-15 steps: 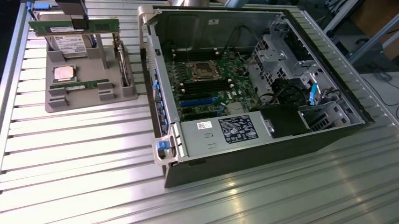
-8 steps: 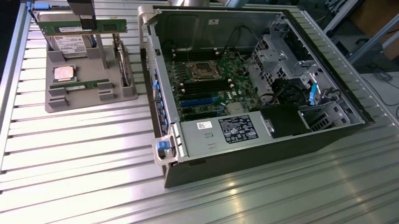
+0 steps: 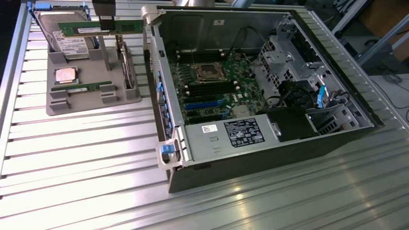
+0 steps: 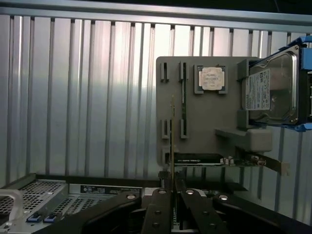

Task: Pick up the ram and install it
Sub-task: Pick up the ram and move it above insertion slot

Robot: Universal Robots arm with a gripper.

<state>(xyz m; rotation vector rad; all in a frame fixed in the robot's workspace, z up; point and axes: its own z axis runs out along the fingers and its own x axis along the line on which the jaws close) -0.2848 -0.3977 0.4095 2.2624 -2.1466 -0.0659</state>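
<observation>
The gripper [image 3: 105, 25] holds the ram [image 3: 83, 28], a long, narrow green circuit-board stick with small black chips. The black fingers [image 4: 160, 204] are clamped on its two flat faces near mid-length. In the exterior view the ram hangs level, long edge horizontal, in the air above the grey plastic parts fixture [image 3: 89, 99] and clear of it. It is in front of the silver hard drive [image 3: 67, 40] that stands at the fixture's far end. A second green memory stick [image 3: 83, 87] sits in a fixture slot, near the square silver processor chip [image 3: 66, 75]. The open black computer case [image 3: 268, 158] lies on the ribbed aluminium desk [image 3: 76, 158], to the exterior view's right of the fixture. Its green motherboard [image 3: 238, 79] is exposed.
</observation>
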